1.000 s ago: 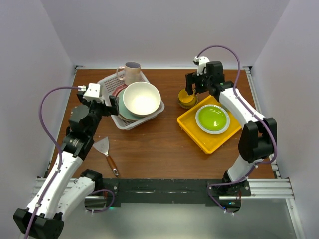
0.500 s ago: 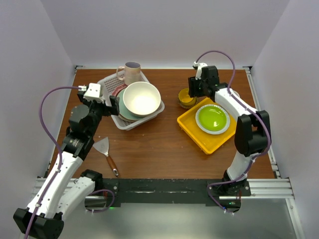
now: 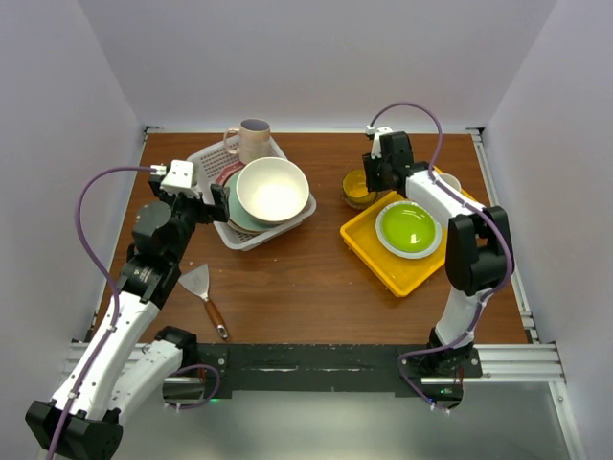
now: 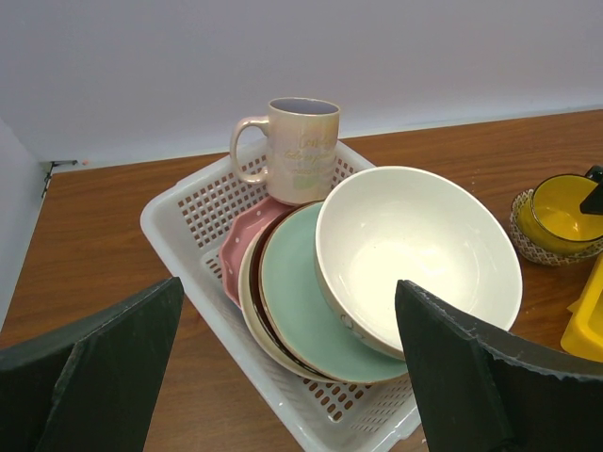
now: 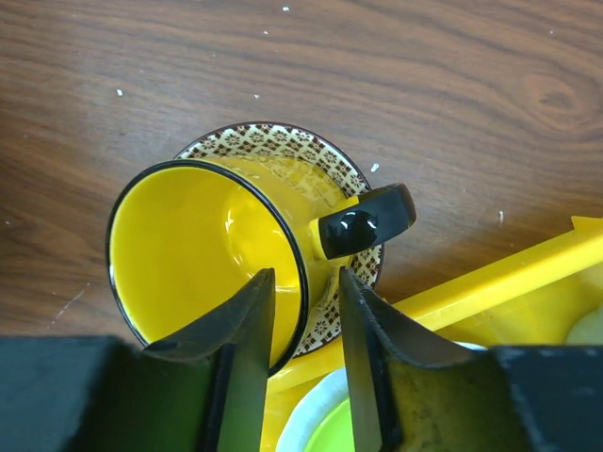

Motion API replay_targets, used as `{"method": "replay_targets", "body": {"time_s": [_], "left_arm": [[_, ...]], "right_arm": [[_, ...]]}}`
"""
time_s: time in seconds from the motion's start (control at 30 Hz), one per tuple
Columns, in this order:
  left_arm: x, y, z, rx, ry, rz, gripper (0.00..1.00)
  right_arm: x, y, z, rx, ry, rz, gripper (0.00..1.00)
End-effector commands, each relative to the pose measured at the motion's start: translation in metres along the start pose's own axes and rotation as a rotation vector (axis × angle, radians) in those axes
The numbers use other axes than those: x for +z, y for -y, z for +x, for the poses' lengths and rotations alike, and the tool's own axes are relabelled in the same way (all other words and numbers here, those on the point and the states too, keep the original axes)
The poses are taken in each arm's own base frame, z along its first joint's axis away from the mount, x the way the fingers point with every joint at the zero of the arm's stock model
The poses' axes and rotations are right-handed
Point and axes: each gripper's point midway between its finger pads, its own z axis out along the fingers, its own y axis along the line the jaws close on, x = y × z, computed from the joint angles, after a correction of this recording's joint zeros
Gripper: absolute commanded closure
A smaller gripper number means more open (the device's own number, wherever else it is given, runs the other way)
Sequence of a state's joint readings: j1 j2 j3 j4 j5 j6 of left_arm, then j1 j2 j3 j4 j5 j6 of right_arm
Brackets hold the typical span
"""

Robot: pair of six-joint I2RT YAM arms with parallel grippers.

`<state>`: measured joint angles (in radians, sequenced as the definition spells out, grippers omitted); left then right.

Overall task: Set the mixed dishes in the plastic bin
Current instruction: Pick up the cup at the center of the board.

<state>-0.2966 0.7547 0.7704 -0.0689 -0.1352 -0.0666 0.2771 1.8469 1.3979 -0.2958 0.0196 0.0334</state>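
Note:
The white plastic bin [image 3: 206, 158] [image 4: 179, 202] holds a large cream bowl [image 3: 273, 190] [image 4: 415, 245], a teal plate [image 4: 292, 292], a dark-rimmed dish [image 4: 256, 282], a pink dotted plate [image 4: 247, 247] and a pinkish mug [image 3: 253, 139] [image 4: 301, 151]. My left gripper [image 3: 218, 201] [image 4: 289, 282] hovers wide open at the bin's near-left side, holding nothing. A yellow mug [image 3: 359, 185] [image 5: 198, 245] stands on a patterned saucer [image 5: 283, 141]. My right gripper [image 3: 374, 174] [image 5: 306, 278] straddles the mug's wall beside the black handle, one finger inside and one outside, with small gaps still showing.
A flat yellow tray [image 3: 369, 247] with a lime-green plate [image 3: 409, 228] lies right next to the saucer. A white cup [image 3: 447, 180] shows behind the right arm. A metal scraper [image 3: 199, 283] lies on the wooden table near the left arm.
My right gripper has come down over the yellow mug and its jaws have narrowed around the mug's wall. The left arm has not moved.

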Motion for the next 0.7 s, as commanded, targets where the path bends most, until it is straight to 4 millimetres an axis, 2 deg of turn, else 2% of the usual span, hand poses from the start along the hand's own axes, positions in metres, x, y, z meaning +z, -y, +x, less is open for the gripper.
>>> {"method": "replay_targets", "body": {"time_s": [0.0,0.2,0.4,0.43,0.53,0.67], "left_arm": [[0.0,0.0,-0.013,0.001,0.054,0.005,0.0],[-0.001,0.0,-0.014,0.001,0.057,0.005,0.0],[-0.001,0.001,-0.013,0.001,0.054,0.01,0.0],[-0.001,0.001,-0.013,0.001,0.056,0.008,0.0],[-0.001,0.001,-0.013,0.001,0.054,0.011,0.0],[-0.001,0.001,-0.013,0.0,0.054,0.01,0.0]], "right_arm": [[-0.002,0.008,-0.015,-0.019,0.059,0.052,0.67],[-0.009,0.007,-0.022,-0.029,0.085,0.056,0.83],[-0.024,0.008,-0.036,-0.064,0.141,0.057,0.91],[-0.025,0.008,-0.038,-0.066,0.15,0.056,0.96],[-0.031,0.006,-0.043,-0.073,0.162,0.044,1.0],[-0.043,0.006,-0.056,-0.079,0.208,0.045,1.0]]}}
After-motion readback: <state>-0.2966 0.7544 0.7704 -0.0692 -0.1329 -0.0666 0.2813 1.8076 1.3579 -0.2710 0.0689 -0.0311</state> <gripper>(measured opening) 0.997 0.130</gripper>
